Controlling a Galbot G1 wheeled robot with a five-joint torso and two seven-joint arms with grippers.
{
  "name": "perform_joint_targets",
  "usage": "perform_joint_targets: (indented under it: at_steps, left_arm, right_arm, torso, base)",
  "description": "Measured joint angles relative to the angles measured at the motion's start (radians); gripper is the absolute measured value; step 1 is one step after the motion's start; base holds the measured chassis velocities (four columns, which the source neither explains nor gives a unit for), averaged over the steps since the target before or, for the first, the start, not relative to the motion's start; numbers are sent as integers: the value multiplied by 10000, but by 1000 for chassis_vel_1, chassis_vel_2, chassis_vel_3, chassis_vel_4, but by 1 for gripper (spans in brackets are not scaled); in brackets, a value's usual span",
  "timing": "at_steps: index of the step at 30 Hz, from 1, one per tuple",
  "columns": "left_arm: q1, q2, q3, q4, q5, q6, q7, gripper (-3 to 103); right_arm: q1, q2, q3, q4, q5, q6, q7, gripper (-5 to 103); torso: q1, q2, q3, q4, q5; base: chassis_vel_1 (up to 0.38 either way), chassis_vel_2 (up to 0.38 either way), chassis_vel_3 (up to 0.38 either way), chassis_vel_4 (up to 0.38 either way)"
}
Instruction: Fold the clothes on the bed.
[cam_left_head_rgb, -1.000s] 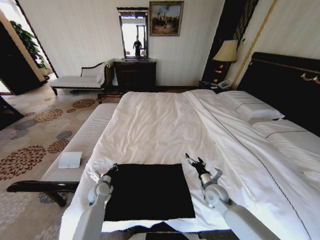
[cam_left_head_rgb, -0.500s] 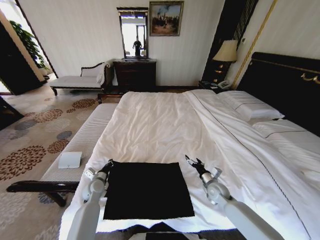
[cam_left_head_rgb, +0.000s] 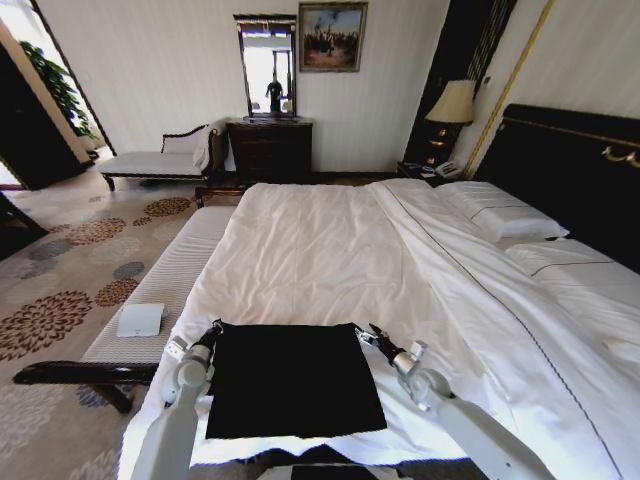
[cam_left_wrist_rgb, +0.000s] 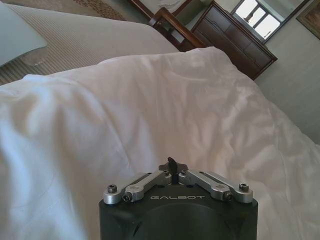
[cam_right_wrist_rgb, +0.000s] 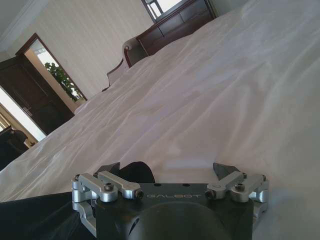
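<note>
One black T-shirt (cam_left_head_rgb: 295, 378) flat on one bed (cam_left_head_rgb: 330, 250), left gripper (cam_left_head_rgb: 213, 328) clenched at its corner, right gripper (cam_left_head_rgb: 364, 333) released beside it

Spread right claw (cam_right_wrist_rgb: 167, 172) over white bed (cam_right_wrist_rgb: 215, 95)

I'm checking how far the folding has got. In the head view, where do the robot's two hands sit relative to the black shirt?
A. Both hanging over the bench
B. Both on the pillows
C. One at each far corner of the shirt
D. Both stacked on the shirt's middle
C: the left hand is at the black shirt's far left corner and the right hand at its far right corner, on the white bed.
</note>
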Motion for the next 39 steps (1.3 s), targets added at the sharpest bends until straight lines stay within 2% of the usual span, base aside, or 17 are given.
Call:
perform_joint_targets:
  at_steps: [6, 9, 10, 12, 13, 16, 18, 22, 24, 28, 30, 33, 39]
  left_arm:
    - [12, 12, 48, 0, 26, -2, -4, 1]
    - [32, 15, 76, 0, 102, -2, -11, 1]
    - [32, 15, 76, 0, 102, -2, -11, 1]
    - [47, -16, 95, 0, 169, -2, -20, 1]
    - [47, -16, 95, 0, 169, -2, -20, 1]
    - [69, -50, 108, -32, 231, -2, -39, 1]
    - [80, -65, 108, -60, 244, -3, -45, 1]
    - [145, -95, 102, -138, 279, -9, -60, 1]
    - [166, -98, 96, -159, 288, -12, -61, 1]
    - [241, -103, 62, -277, 296, -27, -70, 1]
    - [250, -103, 59, -291, 296, -30, -70, 1]
    - [350, -115, 16, -494, 298, -53, -75, 1]
    - [515, -147, -43, -784, 293, -78, -76, 1]
  right_arm:
    - [100, 117, -78, -154, 393, -376, -258, 100]
    - [22, 105, -34, -157, 467, -401, -868, 91]
    - [22, 105, -34, -157, 467, -401, -868, 91]
    - [-12, 82, 9, -195, 468, -365, -1411, 80]
    - [-12, 82, 9, -195, 468, -365, -1411, 80]
    - [-10, 66, 17, -233, 376, -323, -1779, 64]
    - [2, 70, 17, -253, 329, -308, -1868, 64]
    - [9, 75, 51, -262, 238, -250, -1953, 42]
    - [3, 68, 66, -261, 220, -234, -1970, 42]
    - [-71, 14, 186, -247, 149, -127, -2214, 21]
    - [-80, 11, 200, -244, 140, -109, -2250, 21]
    - [-183, -17, 360, -152, 29, 144, -2559, 5]
    - [-320, -141, 567, 107, 72, 328, -2670, 0]
  torso:
    - [0, 0, 0, -1, 0]
    - [0, 0, 0, -2, 0]
    - [0, 0, 0, -2, 0]
    - [0, 0, 0, -1, 0]
    - [0, 0, 0, -1, 0]
    - [0, 0, 0, -1, 1]
    - [0, 1, 0, -1, 0]
    - [0, 1, 0, -1, 0]
    - [0, 0, 0, -1, 1]
    - [0, 0, 0, -2, 0]
    - [0, 0, 0, -2, 0]
    - [0, 1, 0, -1, 1]
    - [-1, 0, 0, -1, 0]
  base:
    - [0, 0, 0, 0]
    - [0, 0, 0, 0]
    - [0, 0, 0, 0]
    - [0, 0, 0, 0]
    - [0, 0, 0, 0]
    - [0, 0, 0, 0]
    - [0, 0, 0, 0]
    - [0, 0, 0, 0]
    - [0, 0, 0, 0]
    - [0, 0, 0, 0]
    - [0, 0, 0, 0]
    - [0, 0, 0, 0]
    - [0, 0, 0, 0]
